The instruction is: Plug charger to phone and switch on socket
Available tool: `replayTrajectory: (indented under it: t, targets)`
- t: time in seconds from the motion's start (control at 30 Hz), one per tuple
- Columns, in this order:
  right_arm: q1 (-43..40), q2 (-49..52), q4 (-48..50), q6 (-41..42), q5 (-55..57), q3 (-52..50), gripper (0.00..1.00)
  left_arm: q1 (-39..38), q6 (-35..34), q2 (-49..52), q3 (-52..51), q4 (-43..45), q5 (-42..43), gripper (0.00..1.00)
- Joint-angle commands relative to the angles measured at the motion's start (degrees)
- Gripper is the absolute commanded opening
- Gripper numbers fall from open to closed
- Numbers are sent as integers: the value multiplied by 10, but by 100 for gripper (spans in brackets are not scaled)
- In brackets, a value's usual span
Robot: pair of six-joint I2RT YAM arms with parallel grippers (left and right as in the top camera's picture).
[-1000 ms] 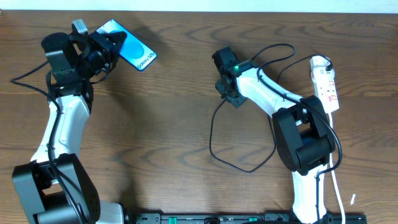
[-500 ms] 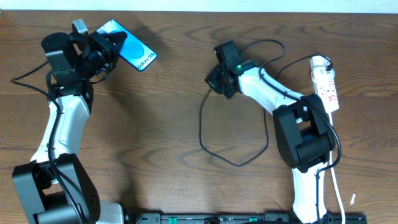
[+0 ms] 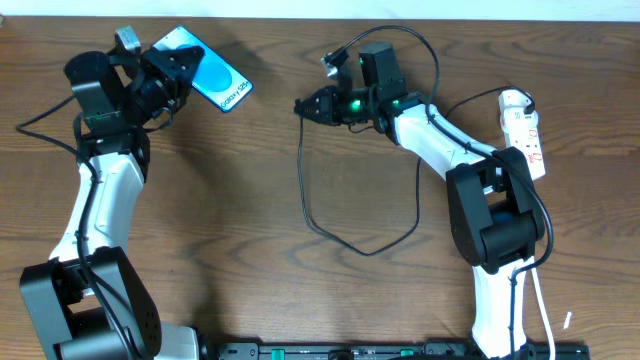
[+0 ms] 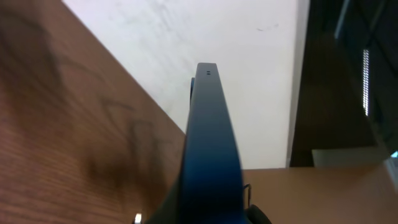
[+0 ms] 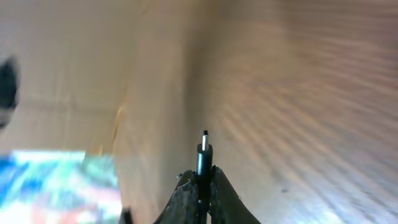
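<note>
left gripper [image 3: 172,78]: clenched on slim blue-screen phone [image 3: 212,78], 11 o'clock
right gripper [image 3: 310,105]: pinching thin black charger cable [image 3: 303,190] by its plug, 12 o'clock

The phone [image 4: 208,155] is seen edge-on, a dark slim bar rising from the bottom centre, with 2 small holes near its top end. The brown wooden surface [image 4: 62,143] lies blurred at its left, a white wall [image 4: 205,31] behind it.

The dark wooden table [image 3: 230,200] carries the white socket [image 3: 524,135] near its right edge and the slack loop of the black charger [image 3: 365,252] towards the middle.
</note>
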Motion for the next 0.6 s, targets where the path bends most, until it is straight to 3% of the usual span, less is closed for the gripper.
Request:
replayTrajectory:
  t: [0.0,0.33,0.57]
  targets:
    - [1,3,2,-121,-136,3,5,3,8,-14,2,19,30,8]
    - [3,3,20,-279,-365,3,6,3,17,-14,2,31,53,7]
    - [13,3,38,-282,-365,3,1,3,25,-14,2,66,108,8]
